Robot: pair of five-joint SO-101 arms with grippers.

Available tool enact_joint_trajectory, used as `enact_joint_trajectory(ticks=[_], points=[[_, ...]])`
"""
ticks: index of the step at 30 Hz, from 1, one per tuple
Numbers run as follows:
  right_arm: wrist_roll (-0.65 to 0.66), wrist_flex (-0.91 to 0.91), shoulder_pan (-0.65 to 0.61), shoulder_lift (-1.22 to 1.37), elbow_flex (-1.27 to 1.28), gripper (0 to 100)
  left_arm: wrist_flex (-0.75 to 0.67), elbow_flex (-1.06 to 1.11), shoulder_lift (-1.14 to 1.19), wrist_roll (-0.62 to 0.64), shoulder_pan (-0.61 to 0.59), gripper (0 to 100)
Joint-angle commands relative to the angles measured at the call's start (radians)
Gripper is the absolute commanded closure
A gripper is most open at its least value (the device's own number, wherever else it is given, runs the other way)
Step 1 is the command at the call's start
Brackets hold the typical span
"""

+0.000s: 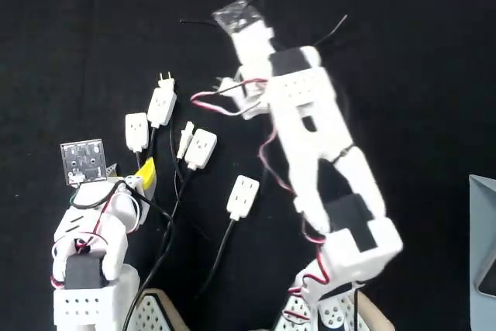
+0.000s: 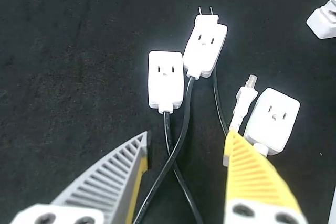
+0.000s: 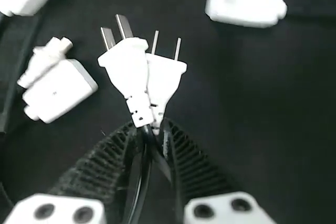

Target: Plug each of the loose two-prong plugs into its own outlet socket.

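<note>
Two plugs (image 3: 137, 64) pinched together in right gripper (image 3: 151, 128); left gripper (image 2: 187, 139) spread, sockets (image 1: 136, 131) at its 12 o'clock.

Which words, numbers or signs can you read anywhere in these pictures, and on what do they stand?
None can be read.
The small square card by the left arm carries dark marks, too blurred to read.
The outlet sockets and plugs show no print.

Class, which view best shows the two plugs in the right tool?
The right wrist view: both plugs sit centre, prongs distinct, cords pinched in the right tool. The high view has them tiny and largely covered by the arm; the left wrist view looks at the sockets instead.
</note>
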Motion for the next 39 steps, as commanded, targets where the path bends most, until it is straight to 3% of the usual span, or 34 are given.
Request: enact_joint_trajectory(ticks=[1, 9, 16, 20, 24, 35, 39], points=[[-0.049, 0.071, 0.11, -0.087, -0.007, 98.7, -0.031, -0.01, -0.002, -0.012, -0.005, 77], [-0.42, 0.18, 0.204, -0.091, -0.015, 97.7, -0.031, -0.01, -0.002, -0.012, -0.005, 77], [-0.706, 0.242, 0.201, -0.091, -0.01, 70.3, -0.031, -0.01, -0.002, -0.012, -0.005, 77], [-0.733, 0.241, 0.201, -0.097, -0.013, 67.1, -0.031, -0.01, -0.002, -0.012, -0.005, 77], [-0.549, 0.239, 0.21, -0.099, -0.015, 67.1, -0.032, 0.001, -0.002, -0.017, -0.005, 77], [0.439, 0.239, 0.212, -0.096, 0.071, 67.0, -0.032, 0.001, -0.002, -0.018, -0.005, 77], [0.698, 0.238, 0.212, -0.093, 0.15, 66.8, -0.032, 0.001, -0.002, -0.018, -0.005, 77]])
